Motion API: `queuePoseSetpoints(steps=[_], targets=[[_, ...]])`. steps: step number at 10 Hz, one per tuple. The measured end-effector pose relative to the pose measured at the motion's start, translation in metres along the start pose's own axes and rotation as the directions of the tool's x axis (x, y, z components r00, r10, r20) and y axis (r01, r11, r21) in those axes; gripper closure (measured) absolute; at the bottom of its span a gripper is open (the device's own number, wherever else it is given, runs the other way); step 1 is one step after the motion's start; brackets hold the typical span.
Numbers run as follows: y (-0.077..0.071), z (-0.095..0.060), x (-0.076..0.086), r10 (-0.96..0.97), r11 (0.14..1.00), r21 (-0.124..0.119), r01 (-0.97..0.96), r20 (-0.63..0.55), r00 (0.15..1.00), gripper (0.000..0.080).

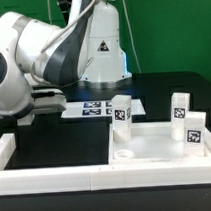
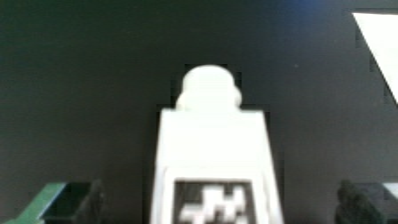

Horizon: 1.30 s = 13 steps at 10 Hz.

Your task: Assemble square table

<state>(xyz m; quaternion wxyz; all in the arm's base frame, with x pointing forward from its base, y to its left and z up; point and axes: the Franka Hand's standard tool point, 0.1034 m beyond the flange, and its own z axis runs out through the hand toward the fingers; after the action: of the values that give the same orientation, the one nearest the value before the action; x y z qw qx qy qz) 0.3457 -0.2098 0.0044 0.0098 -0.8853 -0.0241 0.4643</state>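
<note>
The white square panel lies on the black table at the exterior view's right. Three white legs with tags stand on it: one at its back-left corner, two on the right. A fourth leg lies flat on the black table in the wrist view, its rounded peg pointing away and its tag near the camera. My gripper is open, with a dark finger on each side of this leg and a clear gap both ways. In the exterior view the arm hides this leg.
The marker board lies behind the panel. Low white border rails run along the front and the left. The robot's base stands at the back. A white edge shows in the wrist view.
</note>
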Motion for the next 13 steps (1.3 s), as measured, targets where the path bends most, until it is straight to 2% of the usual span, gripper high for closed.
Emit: queuePoseSetpoints(steps=[1,3,9,10,13], targets=[[0.000,0.001,0.000,0.000,1.000,0.001,0.000,0.001,1.000,0.0236],[0.000,0.001,0.000,0.000,1.000,0.001,0.000,0.002,1.000,0.0518],[0.000,0.001,0.000,0.000,1.000,0.001,0.000,0.001,1.000,0.0516],[-0.004,-0.004,-0.004,-0.003,1.000,0.005,0.003,0.018,1.000,0.0516],[-0.030,-0.073,-0.040,-0.030,0.999,0.031,0.028,0.068,0.997,0.0515]])
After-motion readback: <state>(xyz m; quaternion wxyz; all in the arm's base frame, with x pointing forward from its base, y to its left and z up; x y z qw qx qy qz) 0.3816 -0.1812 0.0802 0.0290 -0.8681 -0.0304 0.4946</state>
